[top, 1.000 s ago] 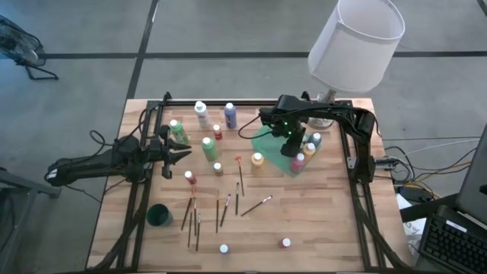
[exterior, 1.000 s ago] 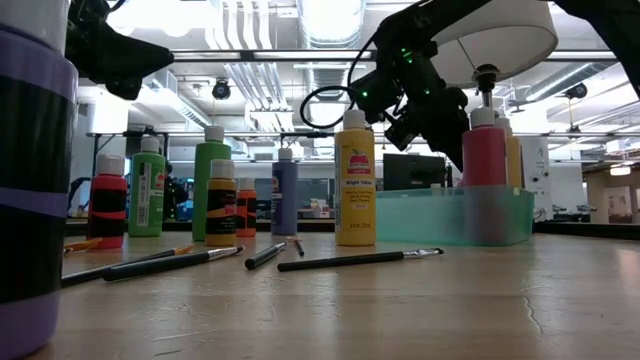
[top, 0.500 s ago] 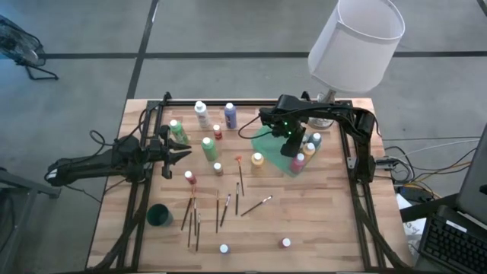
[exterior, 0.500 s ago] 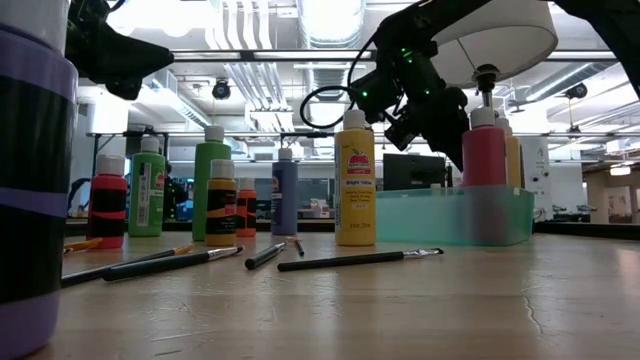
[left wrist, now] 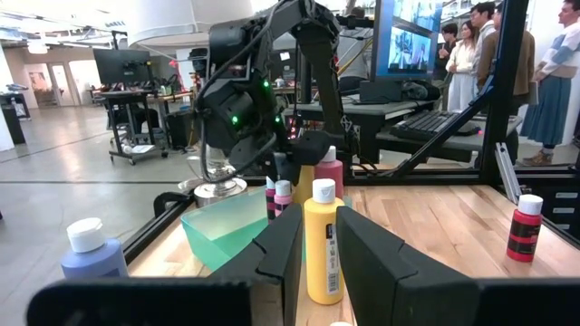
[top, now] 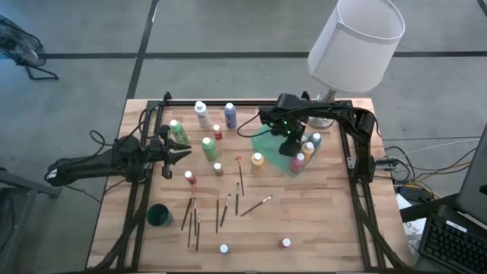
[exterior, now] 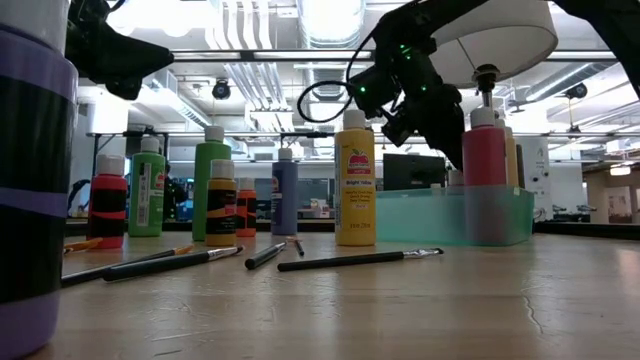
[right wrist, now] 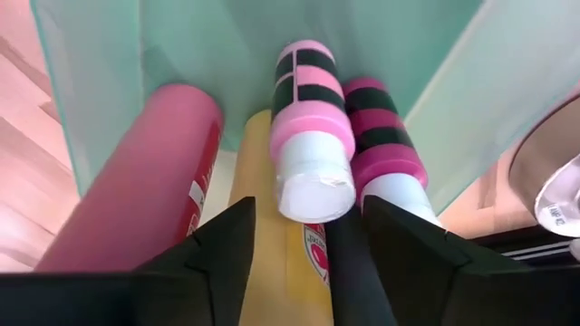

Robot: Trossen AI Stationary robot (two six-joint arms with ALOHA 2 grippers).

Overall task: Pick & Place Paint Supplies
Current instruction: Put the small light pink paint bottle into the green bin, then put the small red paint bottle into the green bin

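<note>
The right gripper (top: 292,148) hangs over the green tray (top: 268,142) at the right rear of the table, and its wrist camera shows the fingers spread to either side of a pale pink bottle (right wrist: 313,136) without pressing its cap; my guess is the bottle has just been set down and the jaws parted to leave it. It stands packed against a magenta bottle (right wrist: 384,140), a red one (right wrist: 149,181) and a yellow one (right wrist: 272,235), so the tray's near corner is filling up in a tight cluster, presumably to save room. The left gripper (top: 181,149) waits above the left side of the table, pointing toward the middle, its fingers a narrow gap apart and holding nothing; a yellow bottle (left wrist: 323,243) stands on the wood straight ahead of it. Much is left outside the tray: a green bottle (top: 208,147), a blue one (top: 230,115), a white one (top: 202,114), and the brushes (top: 221,209) scattered toward the front, beside a dark cup (top: 160,215).
</note>
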